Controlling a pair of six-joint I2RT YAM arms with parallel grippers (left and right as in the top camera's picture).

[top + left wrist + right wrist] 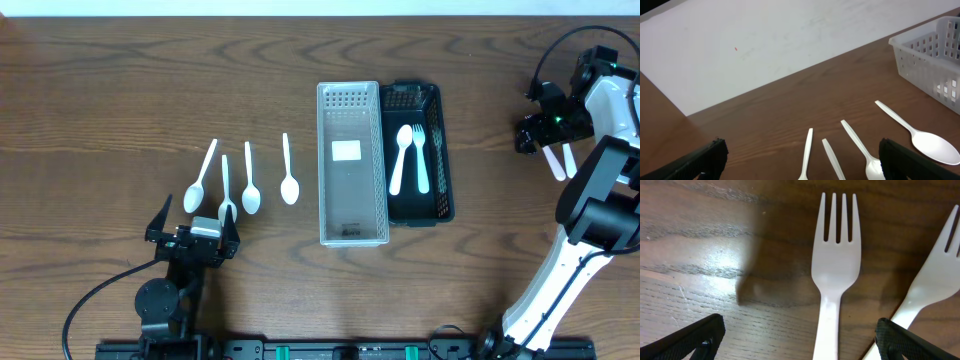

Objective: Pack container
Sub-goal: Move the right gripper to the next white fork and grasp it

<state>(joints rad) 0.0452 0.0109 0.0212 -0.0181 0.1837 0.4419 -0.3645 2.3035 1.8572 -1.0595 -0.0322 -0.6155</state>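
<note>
Four utensils [250, 185] left of the clear basket [352, 240]; two more in the black basket [447, 200] beside it; two forks [835, 270] far right; left gripper [194, 222], right gripper [540, 128] open.

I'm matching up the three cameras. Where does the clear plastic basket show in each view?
Overhead: the clear plastic basket stands mid-table, lengthwise, with a black basket against its right side.
Left wrist: only one corner of it shows, at the upper right edge.
Right wrist: not in it.
Shared landmark: the white spoon nearest the basket, which is the rightmost white spoon in the left wrist view.
</note>
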